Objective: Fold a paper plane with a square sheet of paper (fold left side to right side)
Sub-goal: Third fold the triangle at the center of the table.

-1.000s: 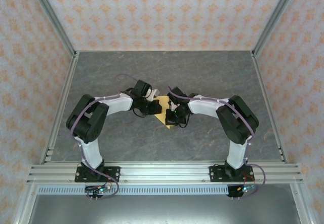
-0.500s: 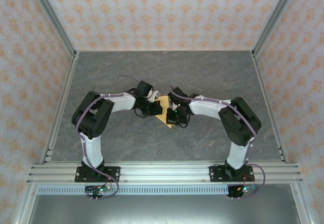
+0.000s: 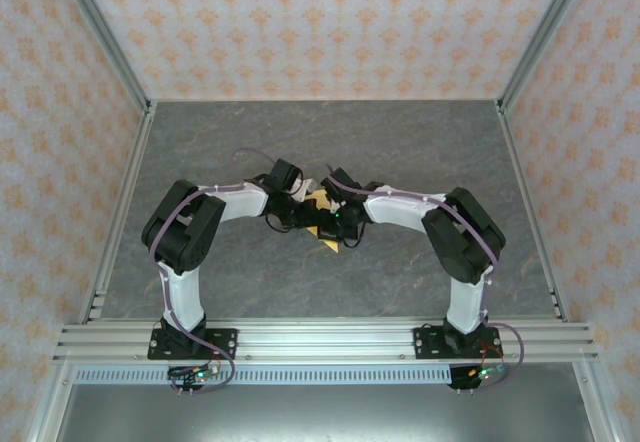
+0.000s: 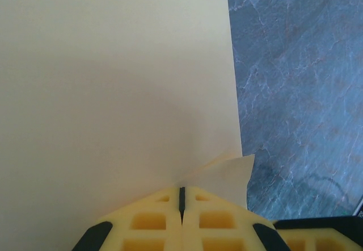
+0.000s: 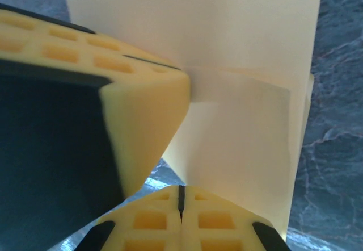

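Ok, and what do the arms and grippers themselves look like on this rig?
The left arm and right arm have white links, bulky black joints and thin purple cables running along them. The left gripper and right gripper have pale yellow fingers with square grid-like recesses, on black backing.

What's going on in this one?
Both arms meet at the middle of the grey table over the yellow sheet of paper, which is partly folded, with layers overlapping and a loose flap lifted. The left pincer and the right pincer are shut, tips against the paper. Whether they pinch or press it is unclear.
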Available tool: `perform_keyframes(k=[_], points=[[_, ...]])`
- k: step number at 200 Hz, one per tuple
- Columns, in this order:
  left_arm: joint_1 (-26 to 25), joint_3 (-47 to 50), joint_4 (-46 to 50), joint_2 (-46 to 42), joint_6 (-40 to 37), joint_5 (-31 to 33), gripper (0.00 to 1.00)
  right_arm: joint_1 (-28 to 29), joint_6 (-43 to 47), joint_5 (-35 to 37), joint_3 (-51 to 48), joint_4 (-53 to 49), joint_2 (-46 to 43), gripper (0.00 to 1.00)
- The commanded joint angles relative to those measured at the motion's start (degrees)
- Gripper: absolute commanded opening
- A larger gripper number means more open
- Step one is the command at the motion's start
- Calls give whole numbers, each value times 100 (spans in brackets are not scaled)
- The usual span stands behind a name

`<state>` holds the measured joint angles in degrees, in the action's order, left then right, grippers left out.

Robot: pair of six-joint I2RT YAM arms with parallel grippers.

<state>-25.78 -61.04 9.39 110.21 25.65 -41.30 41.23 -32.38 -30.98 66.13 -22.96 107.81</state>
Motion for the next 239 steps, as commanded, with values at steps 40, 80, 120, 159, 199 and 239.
perform_keyframes(k=[40, 80, 120, 159, 199, 239], points=[[-15, 96, 239, 244, -72, 621, 0, 42, 22, 290, -255, -604, -72, 0], [-3, 70, 257, 270, -88, 675, 0, 34, -105, 357, -752, -650, -418, 0], [-4, 28, 276, 303, -102, 709, 0, -10, -298, 399, -1194, -534, -720, 0], [-6, -12, 315, 265, -130, 707, 0, -123, -387, 443, -1565, -514, -957, 0], [-6, -112, 327, 75, -91, 516, 0, -245, -106, 563, -1679, -527, -1421, 0], [110, -218, 151, -663, 246, 123, 12, -300, 745, 914, -1369, -396, -1984, 9]])
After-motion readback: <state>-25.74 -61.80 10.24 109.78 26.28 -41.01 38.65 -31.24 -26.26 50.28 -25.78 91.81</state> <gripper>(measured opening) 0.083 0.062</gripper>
